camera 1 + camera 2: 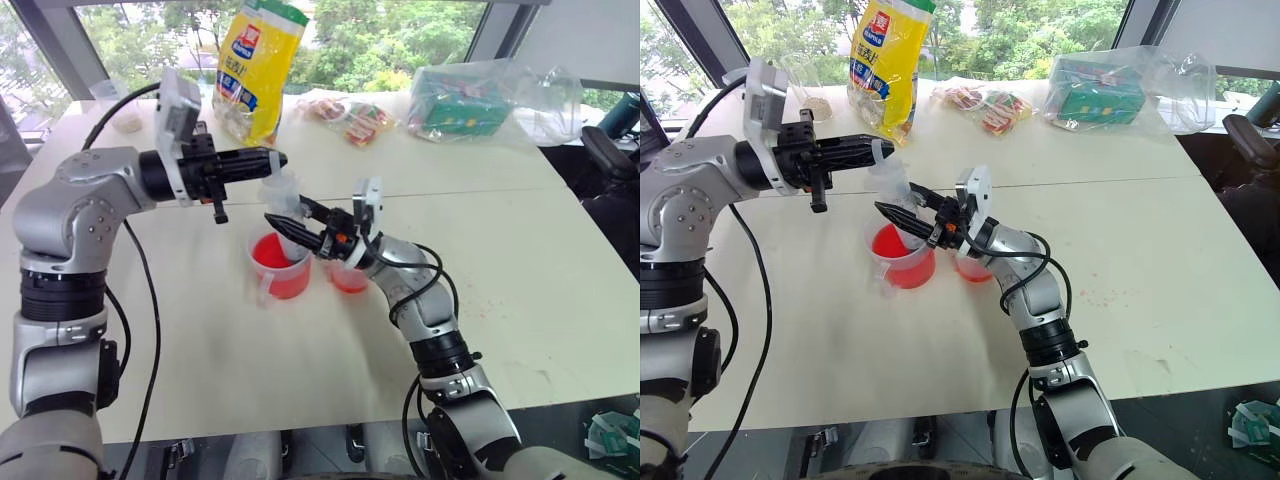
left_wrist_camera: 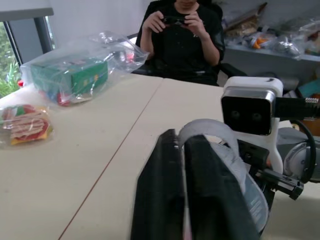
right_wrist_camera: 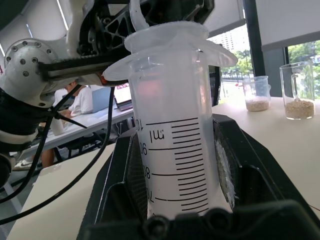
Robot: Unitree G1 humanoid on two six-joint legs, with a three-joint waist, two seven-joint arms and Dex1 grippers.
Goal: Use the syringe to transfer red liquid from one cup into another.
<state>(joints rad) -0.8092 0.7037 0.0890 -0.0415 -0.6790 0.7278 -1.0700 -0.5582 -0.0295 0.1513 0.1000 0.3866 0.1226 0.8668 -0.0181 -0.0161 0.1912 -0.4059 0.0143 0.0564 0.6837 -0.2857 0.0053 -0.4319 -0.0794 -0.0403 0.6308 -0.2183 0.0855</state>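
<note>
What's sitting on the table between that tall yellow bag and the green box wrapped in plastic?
A small clear packet of colourful snacks lies between the yellow bag and the bagged green box, seen in both eye views.

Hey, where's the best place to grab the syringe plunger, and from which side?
By its ring top, above the flange, coming level from the robot's left. The right gripper clamps the upright syringe barrel, leaving that end free; the left gripper is shut there.

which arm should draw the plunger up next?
Left. The left gripper is shut on the plunger ring above the syringe; the right gripper clamps its barrel over the handled cup.
</note>
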